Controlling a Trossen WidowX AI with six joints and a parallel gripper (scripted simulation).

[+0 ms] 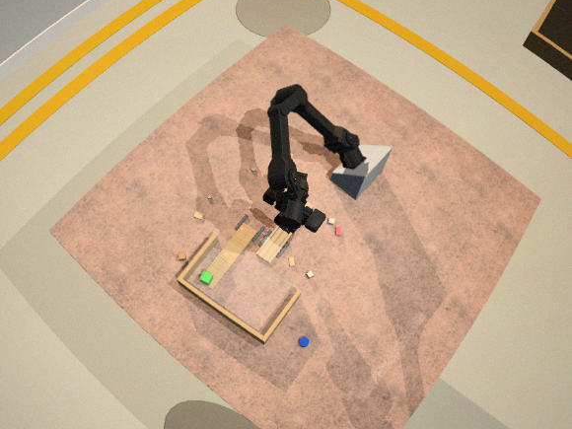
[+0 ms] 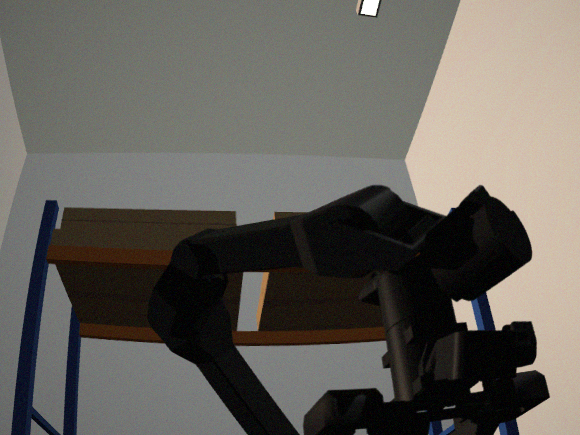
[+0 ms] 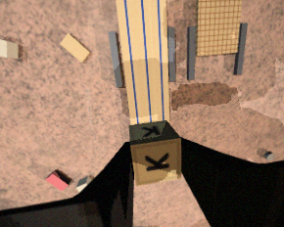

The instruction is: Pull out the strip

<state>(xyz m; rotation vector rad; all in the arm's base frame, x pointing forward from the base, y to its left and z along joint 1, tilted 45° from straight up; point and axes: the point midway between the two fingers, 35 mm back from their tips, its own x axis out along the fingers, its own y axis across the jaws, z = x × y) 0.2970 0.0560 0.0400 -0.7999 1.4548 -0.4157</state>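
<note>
Between my jaws I am holding the K-labelled cube (image 3: 156, 158), gripping its sides; beyond it the blue-lined strip (image 3: 143, 59) is lying on the tabletop (image 3: 59, 127).

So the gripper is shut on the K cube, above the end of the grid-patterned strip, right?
Not quite: the strip under the K cube has blue lines; the grid one lies to its side. The wrist view shows it. The gripper is shut on the cube.

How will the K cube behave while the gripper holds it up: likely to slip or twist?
Probably steady: the K cube sits squarely between the gripper fingers, flat sides against them. It looks rigid and small, so likely light. Nothing suggests it would crush.
</note>
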